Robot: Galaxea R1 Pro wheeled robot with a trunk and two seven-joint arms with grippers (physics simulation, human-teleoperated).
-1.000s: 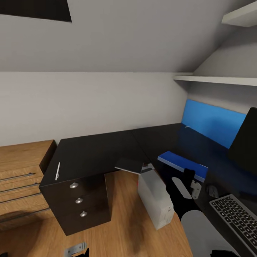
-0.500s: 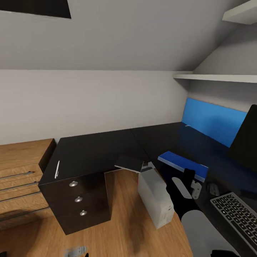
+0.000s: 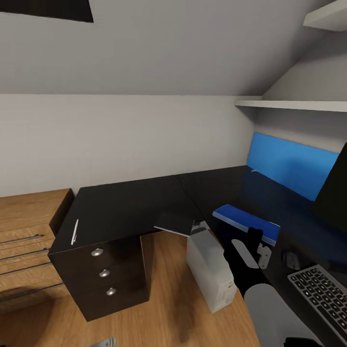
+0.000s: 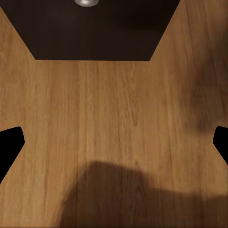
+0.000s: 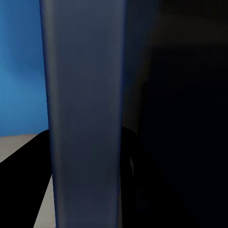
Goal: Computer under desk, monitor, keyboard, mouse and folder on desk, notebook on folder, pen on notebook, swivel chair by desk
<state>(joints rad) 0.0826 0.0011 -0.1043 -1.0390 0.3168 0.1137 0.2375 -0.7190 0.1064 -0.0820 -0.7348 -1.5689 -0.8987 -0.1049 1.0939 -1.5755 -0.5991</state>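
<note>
- An L-shaped black desk (image 3: 125, 205) fills the corner of an attic bedroom under sloped pale-grey walls, its dark drawer unit (image 3: 103, 274) showing three round silver knobs.
- A slim white pen (image 3: 74, 231) lies near the desk's left edge, above the drawers.
- A thin grey notebook (image 3: 174, 222) sits at the inner corner of the desktop, overhanging the edge slightly.
- The light-grey computer tower (image 3: 209, 270) stands on the wood floor (image 3: 168, 308), just below the notebook.
- A bright-blue folder (image 3: 246, 222) is held above the desk's right wing; nearer the camera are a small black mouse (image 3: 290, 259) and a keyboard (image 3: 320, 291), with the monitor (image 3: 335, 193) at the frame's right edge.
- The right gripper (image 3: 258, 248) grips the folder's near end between its fingers.
- In the left wrist view, the left gripper's (image 4: 114, 142) black fingertips (image 4: 9, 142) stand wide apart over bare floorboards, grasping nothing.
- A light-wood chest of drawers (image 3: 26, 236) stands left of the desk.
</note>
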